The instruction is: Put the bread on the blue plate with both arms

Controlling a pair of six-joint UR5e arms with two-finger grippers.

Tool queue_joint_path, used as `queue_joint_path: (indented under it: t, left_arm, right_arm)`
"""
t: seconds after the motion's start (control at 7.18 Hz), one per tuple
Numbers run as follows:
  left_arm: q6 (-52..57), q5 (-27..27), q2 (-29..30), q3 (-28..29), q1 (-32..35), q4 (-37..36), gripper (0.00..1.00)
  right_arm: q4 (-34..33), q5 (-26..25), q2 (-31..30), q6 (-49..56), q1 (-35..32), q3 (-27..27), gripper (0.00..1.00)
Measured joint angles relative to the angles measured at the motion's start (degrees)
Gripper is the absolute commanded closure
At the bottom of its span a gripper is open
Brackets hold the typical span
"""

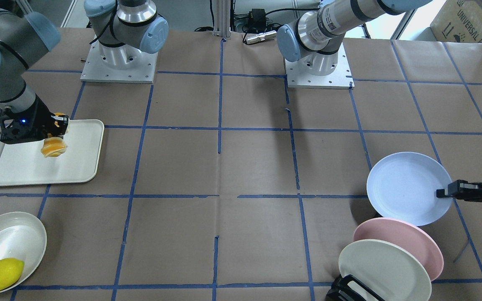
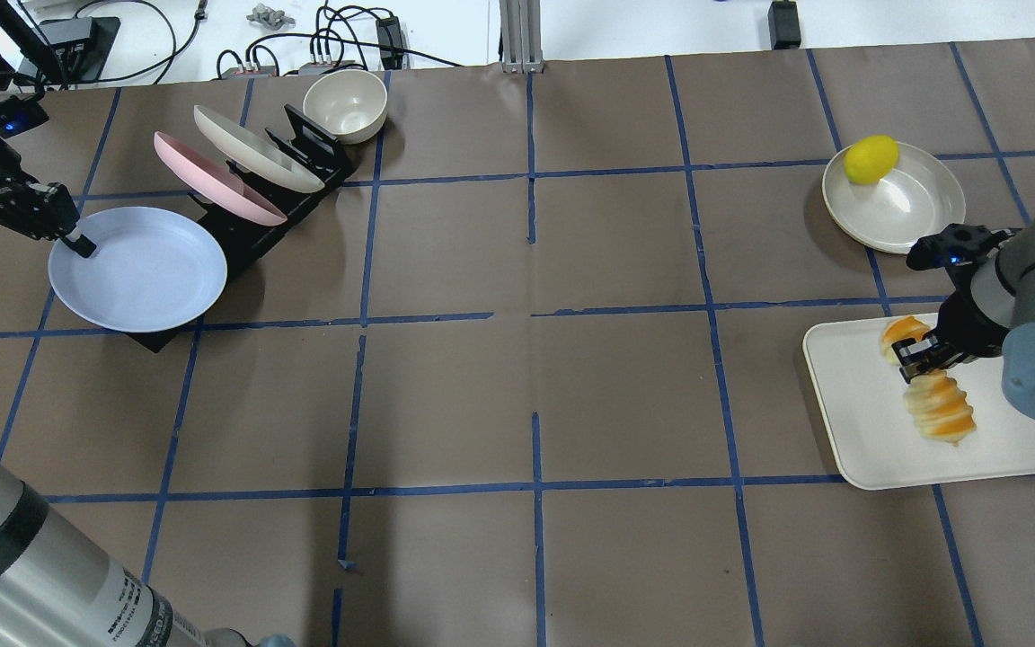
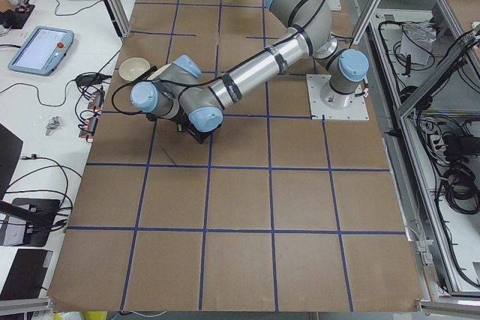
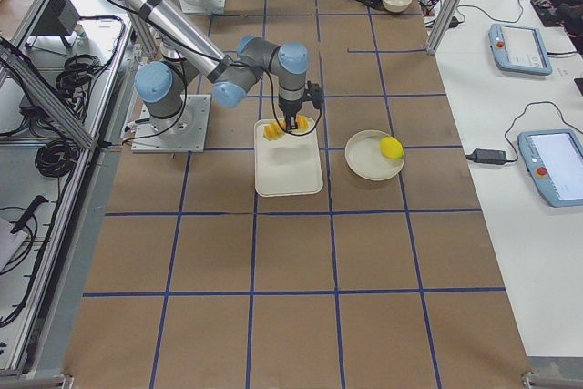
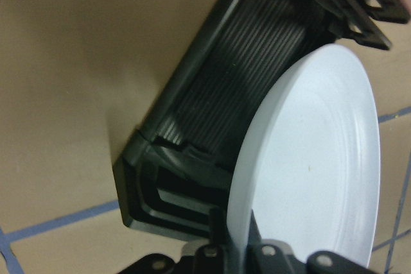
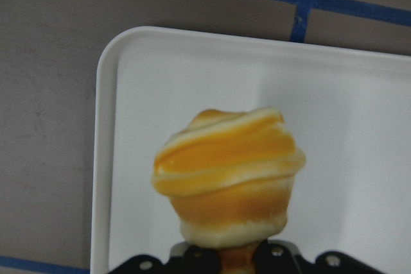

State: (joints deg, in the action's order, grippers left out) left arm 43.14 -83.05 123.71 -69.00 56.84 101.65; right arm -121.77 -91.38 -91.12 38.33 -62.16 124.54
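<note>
The bread (image 2: 938, 411), striped orange and cream, is held at its middle by my right gripper (image 2: 917, 357), which is closing on it just above the white tray (image 2: 1003, 454). In the front-facing view the bread (image 1: 54, 147) hangs below that gripper (image 1: 60, 126). The right wrist view shows the bread's end (image 6: 228, 171) over the tray (image 6: 359, 113). My left gripper (image 2: 77, 239) is shut on the rim of the blue plate (image 2: 140, 270), beside the black rack (image 2: 239, 229). The plate (image 1: 406, 188) is held by the left gripper (image 1: 442, 193) and also shows in the left wrist view (image 5: 314, 158).
A pink plate (image 2: 212, 178) and a cream plate (image 2: 252, 148) stand in the rack. A small bowl (image 2: 345, 103) sits behind it. A cream dish (image 2: 908, 211) with a yellow lemon (image 2: 871, 159) lies beyond the tray.
</note>
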Motion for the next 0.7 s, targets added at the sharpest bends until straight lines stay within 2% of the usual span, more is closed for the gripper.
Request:
queue_joint_path:
  t: [0.28, 0.56, 0.7]
  left_arm:
    - [-3.79, -0.66, -9.32, -8.8, 1.41, -0.28, 0.83]
    - [-8.26, -0.51, -17.44, -16.25, 7.21, -0.77, 0.83]
    - [-10.12, 0.57, -20.3, -18.9, 11.1, -0.98, 0.83]
  right_arm:
    - [13.88, -0.05, -4.72, -0.35, -0.32, -8.38, 0.99]
    - [23.06, -0.16, -6.13, -2.21, -2.9, -16.63, 0.98]
    - [26.6, -0.39, -6.44, -6.46, -6.34, -20.54, 0.98]
